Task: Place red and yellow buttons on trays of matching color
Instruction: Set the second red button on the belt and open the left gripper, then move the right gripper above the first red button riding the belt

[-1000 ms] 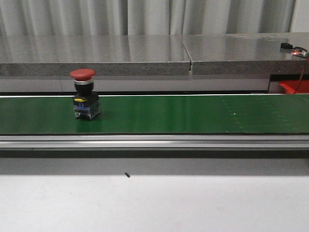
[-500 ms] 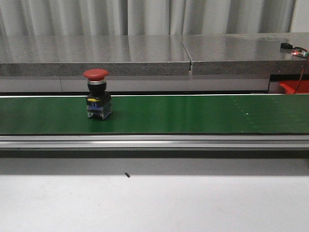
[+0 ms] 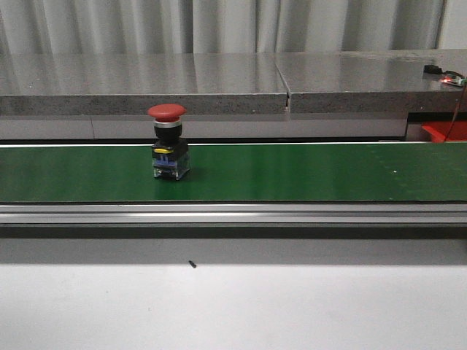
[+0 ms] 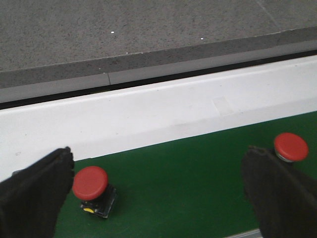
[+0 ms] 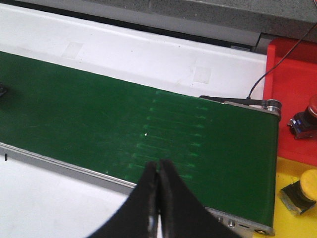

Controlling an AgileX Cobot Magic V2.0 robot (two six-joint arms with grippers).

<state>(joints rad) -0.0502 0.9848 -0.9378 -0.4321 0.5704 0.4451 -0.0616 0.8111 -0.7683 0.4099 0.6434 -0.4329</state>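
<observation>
A red button stands upright on the green belt, left of centre. In the left wrist view, one red button sits just inside one finger of my open left gripper, and a second red button lies on the belt beyond the other finger. Nothing is between the fingers. My right gripper is shut and empty, above the belt's near rail. Past the belt's end, a red tray holds a red button. A yellow tray holds a yellow button. Neither gripper shows in the front view.
A grey stone ledge runs behind the belt. A metal rail and a white tabletop lie in front of it. A black cable crosses the red tray. The red tray's corner shows at the far right.
The red button on the belt has travelled steadily to the right, staying upright. Nothing else in the front view has moved.
</observation>
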